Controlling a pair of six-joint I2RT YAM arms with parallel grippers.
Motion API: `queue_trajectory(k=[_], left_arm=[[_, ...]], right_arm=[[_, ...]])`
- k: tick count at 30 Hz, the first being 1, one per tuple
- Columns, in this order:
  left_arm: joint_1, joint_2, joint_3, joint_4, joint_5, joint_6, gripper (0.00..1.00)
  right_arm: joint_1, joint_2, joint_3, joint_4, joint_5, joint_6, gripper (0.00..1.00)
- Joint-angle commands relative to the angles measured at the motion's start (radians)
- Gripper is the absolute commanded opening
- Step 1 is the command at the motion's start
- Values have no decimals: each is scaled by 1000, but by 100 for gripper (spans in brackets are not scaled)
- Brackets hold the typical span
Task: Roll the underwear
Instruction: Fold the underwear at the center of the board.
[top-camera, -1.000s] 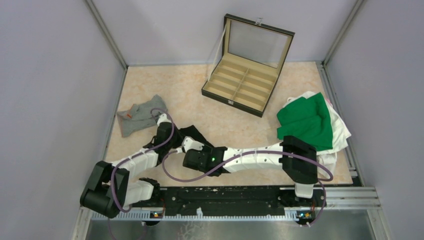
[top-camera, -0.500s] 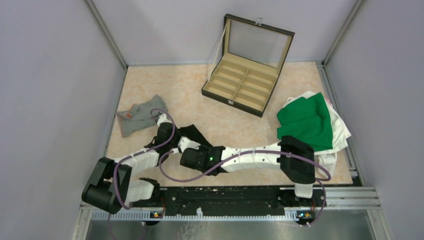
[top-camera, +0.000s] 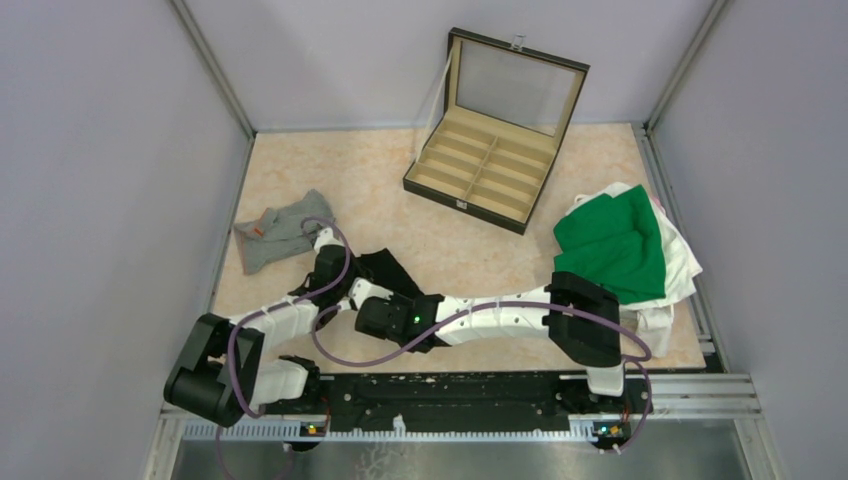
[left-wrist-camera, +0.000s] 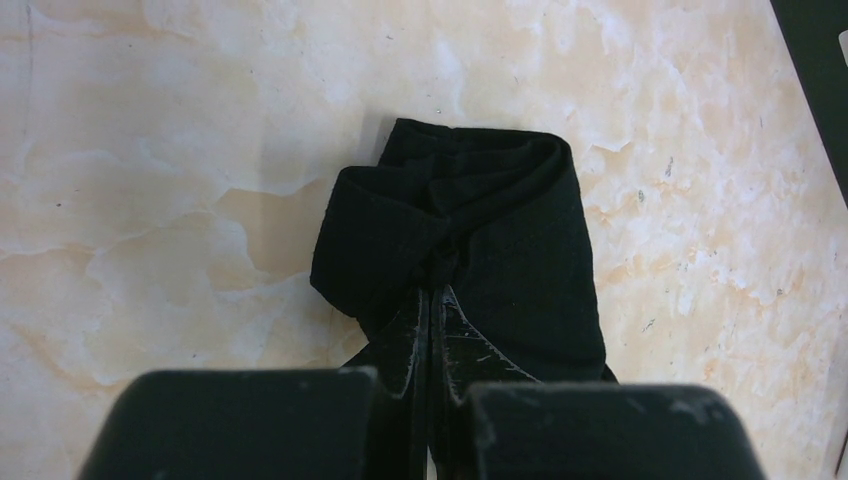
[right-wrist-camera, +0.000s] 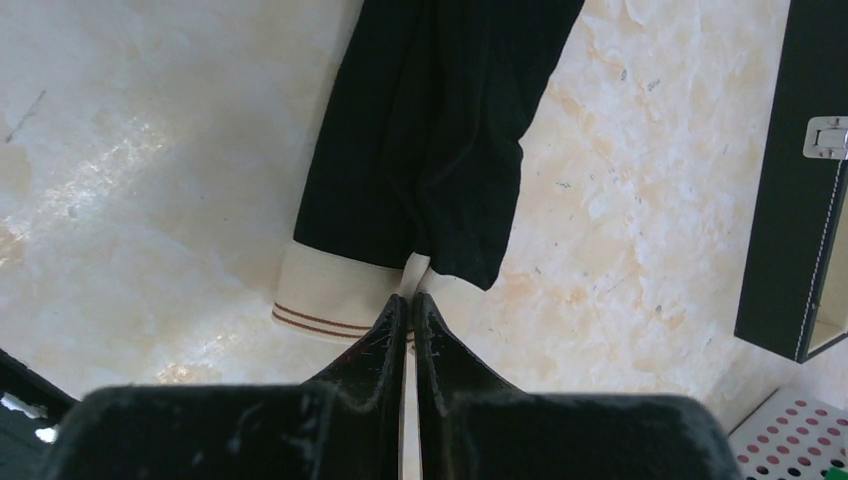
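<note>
Beige marble-patterned tabletop (top-camera: 330, 180), seen from above. At upper centre stands an open black case (top-camera: 490, 165), lid raised, its divided compartments showing only tan lining. Heather grey underwear (top-camera: 278, 232) lies at left. Black fabric underwear (top-camera: 385, 268) lies at lower centre, beneath both arms.

Left wrist view: the left gripper (left-wrist-camera: 430, 300), jaws pressed together, pinches the bunched black fabric.

Right wrist view: the right gripper (right-wrist-camera: 405, 300), jaws closed, nips the cream striped waistband (right-wrist-camera: 330, 300).

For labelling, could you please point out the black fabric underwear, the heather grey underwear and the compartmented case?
black fabric underwear (left-wrist-camera: 500, 250): left wrist view, folded middle
heather grey underwear (top-camera: 285, 233): top view, middle
compartmented case (top-camera: 440, 196): top view, front wall
</note>
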Motion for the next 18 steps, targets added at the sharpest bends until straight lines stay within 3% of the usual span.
queue_trajectory(k=[1, 18], left_arm=[[7, 19, -13, 11, -17, 15, 0], [6, 20, -3, 1, -22, 21, 0]], right_arm=[[16, 18, 40, 59, -38, 16, 0], [16, 65, -40, 164, -128, 60, 0]])
